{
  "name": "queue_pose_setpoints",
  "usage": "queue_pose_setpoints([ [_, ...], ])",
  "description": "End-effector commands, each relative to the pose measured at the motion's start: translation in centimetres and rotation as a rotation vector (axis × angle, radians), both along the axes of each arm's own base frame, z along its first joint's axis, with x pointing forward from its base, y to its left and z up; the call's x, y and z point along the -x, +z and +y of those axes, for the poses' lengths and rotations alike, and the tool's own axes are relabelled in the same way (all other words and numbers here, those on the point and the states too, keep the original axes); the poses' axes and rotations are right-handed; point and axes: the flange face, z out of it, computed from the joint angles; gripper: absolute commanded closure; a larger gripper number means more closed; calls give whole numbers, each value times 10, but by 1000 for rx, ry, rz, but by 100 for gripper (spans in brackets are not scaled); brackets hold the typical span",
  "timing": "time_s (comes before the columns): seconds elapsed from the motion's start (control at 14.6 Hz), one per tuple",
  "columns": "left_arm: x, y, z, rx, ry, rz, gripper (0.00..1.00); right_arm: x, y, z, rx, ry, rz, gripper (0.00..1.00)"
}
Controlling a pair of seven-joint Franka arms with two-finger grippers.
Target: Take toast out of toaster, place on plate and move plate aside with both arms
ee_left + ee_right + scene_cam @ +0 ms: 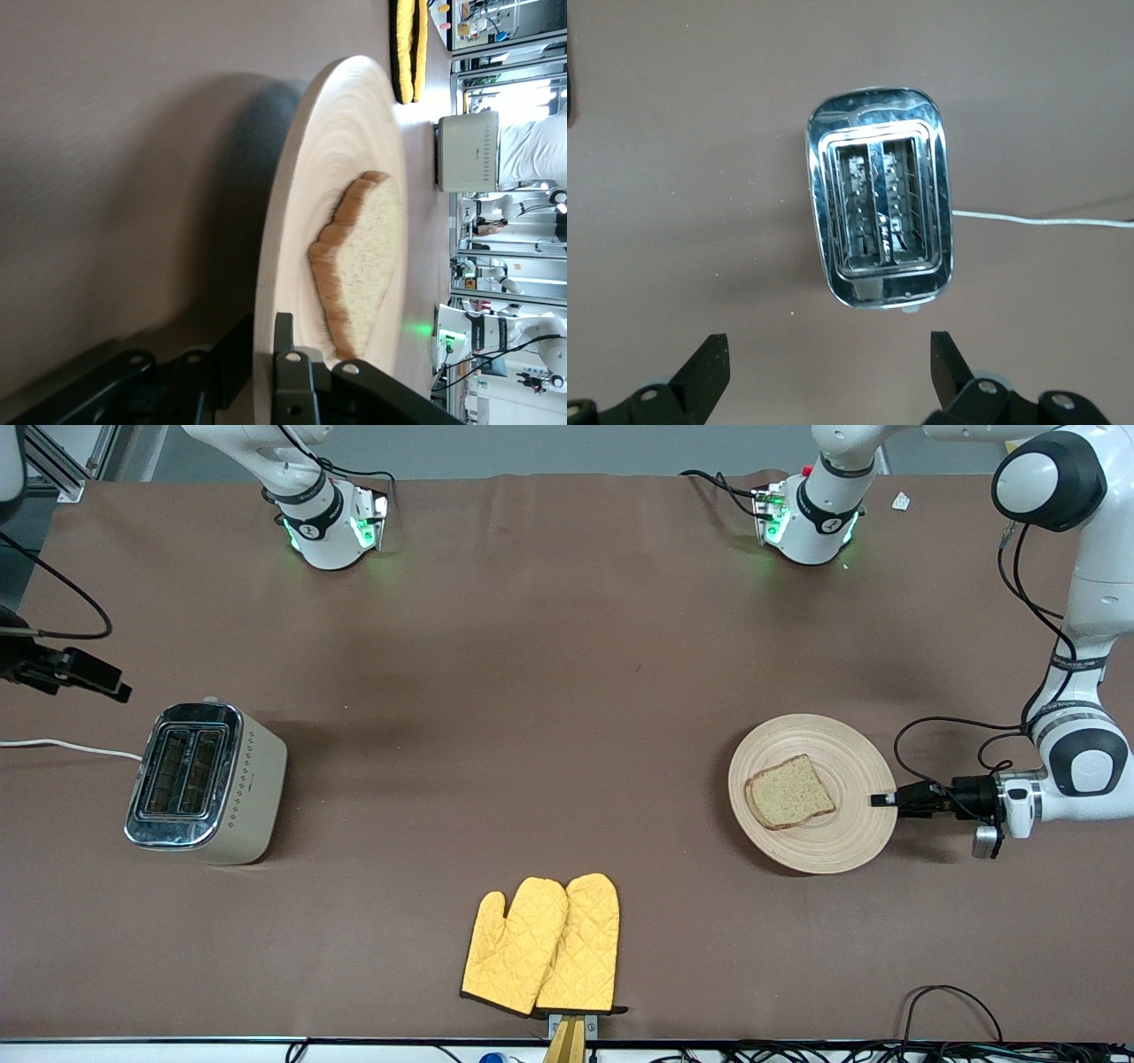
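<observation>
The right arm is cut off by the edge of the front view at its own end of the table, so that only a dark part of the right gripper (66, 671) is shown there, up in the air beside the toaster (205, 782). In the right wrist view the two black fingers (704, 372) are seen spread wide apart with nothing between them, and the toaster (879, 234) is looked down on from above, both of its slots being empty. A white cable (66, 747) is run from the toaster off the table edge. A pair of yellow oven mitts (542, 946) is laid near the front camera, about midway along the table.

The plate (815, 793) is set toward the left arm's end of the table, and the toast (789, 794) is laid flat on it, slightly off centre. The left gripper (886, 800) is held low and level at the plate's rim. In the left wrist view the rim of the plate (292, 266) is seen passing between the fingers (285, 341), which are closed narrowly on it, one above and one below; the lower finger is plainly in view. The toast (368, 257) is seen just past the fingertips, apart from them
</observation>
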Motion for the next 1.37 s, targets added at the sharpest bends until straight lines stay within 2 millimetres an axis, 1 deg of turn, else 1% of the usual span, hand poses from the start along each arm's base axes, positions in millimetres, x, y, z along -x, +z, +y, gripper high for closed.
queue_pose_setpoints([
  [0.0,-4,14,2,11,-19,-2,3,14,12,-5,9,-7,21,0],
  [0.07,-7,22,7,-21,-27,-1,0,14,16,-4,10,-7,18,0],
  [0.14,-15,38,15,-98,-65,-5,0,14,17,-3,11,-2,16,0],
  [0.21,-23,58,17,-179,-103,0,0,13,21,0,20,4,8,0],
  [0.34,-37,113,5,-326,-151,10,0,13,24,4,47,16,8,0],
  [0.41,-45,150,-12,-414,-178,7,0,16,25,6,49,18,11,0],
  [0.48,-50,191,-32,-519,-188,8,0,17,26,4,49,13,14,0],
  [0.62,-55,261,-79,-694,-177,5,0,17,24,3,48,12,17,0],
  [0.68,-53,294,-104,-750,-170,-8,0,17,24,5,48,13,19,0],
  [0.82,-39,344,-151,-861,-160,31,0,16,24,14,49,30,18,0],
  [0.89,-30,375,-181,-929,-142,20,0,16,23,15,48,33,21,0],
  [1.03,-7,417,-231,-1035,-140,16,0,14,22,15,48,35,20,0],
  [1.1,8,436,-251,-1073,-123,38,0,13,22,17,49,38,14,0],
  [1.16,22,457,-265,-1091,-102,37,0,13,21,18,49,41,17,0],
  [1.23,36,478,-274,-1102,-89,16,0,14,19,18,48,41,23,0],
  [1.3,47,490,-277,-1113,-76,-6,0,13,18,18,48,41,23,0],
])
